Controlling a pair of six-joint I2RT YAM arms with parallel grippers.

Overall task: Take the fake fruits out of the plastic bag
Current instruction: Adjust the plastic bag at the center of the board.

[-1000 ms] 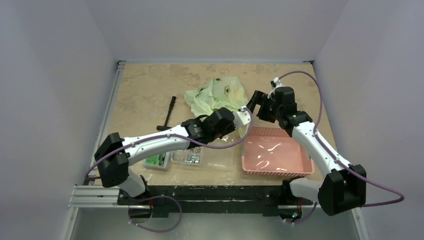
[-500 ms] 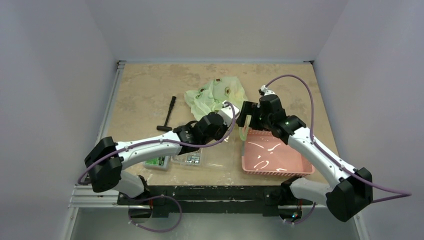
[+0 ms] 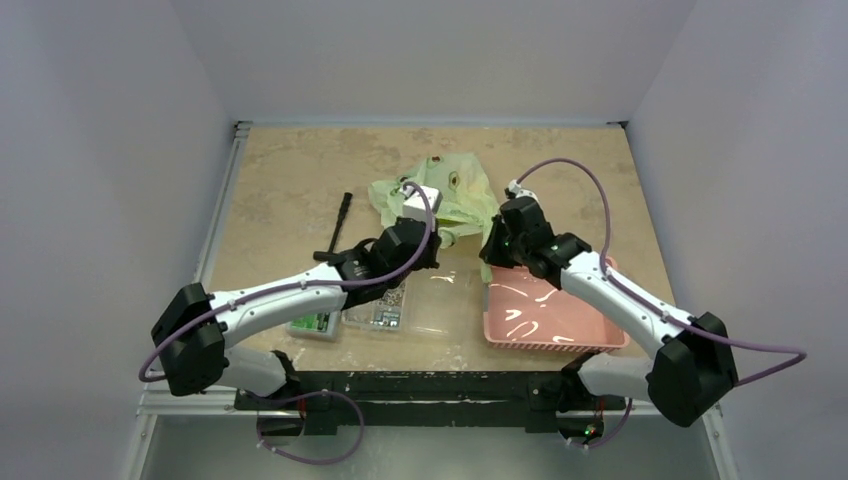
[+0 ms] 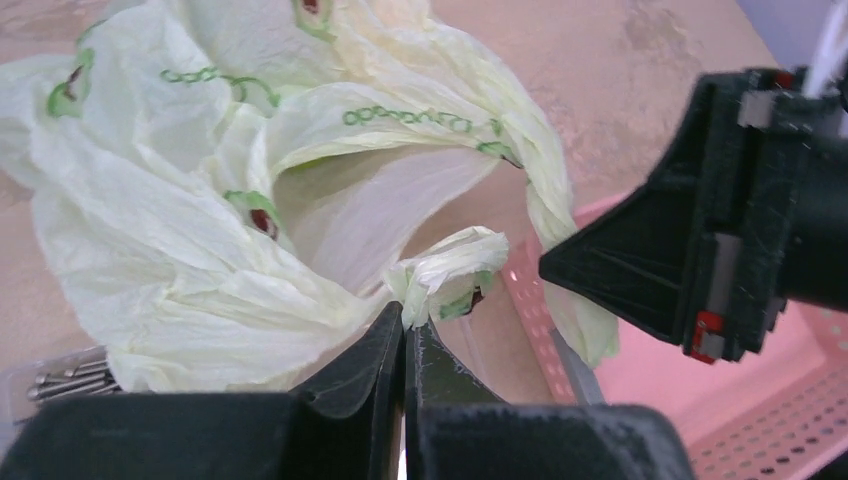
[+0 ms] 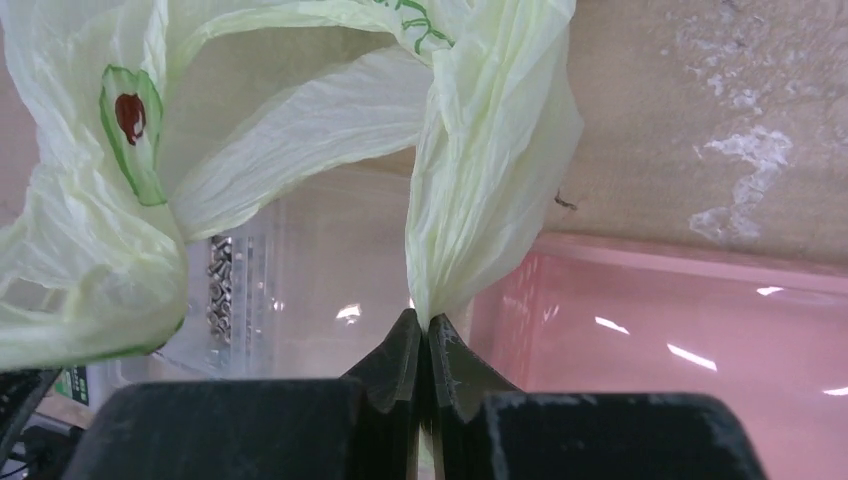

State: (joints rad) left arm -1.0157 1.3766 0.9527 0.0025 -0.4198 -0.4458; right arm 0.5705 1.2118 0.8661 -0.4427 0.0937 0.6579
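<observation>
The bag (image 4: 170, 240) is seen pale yellow-green, printed with green lettering and red spots; the basket (image 5: 660, 330) is pink.

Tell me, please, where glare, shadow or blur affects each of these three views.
Top external: even light and sharp, with white glare streaks on the pink basket. Left wrist: the plastic bag is blurred but bright, while the left gripper sits in dark shadow. Right wrist: small glare spots on the clear box and the basket; the right gripper is a dark silhouette.
</observation>
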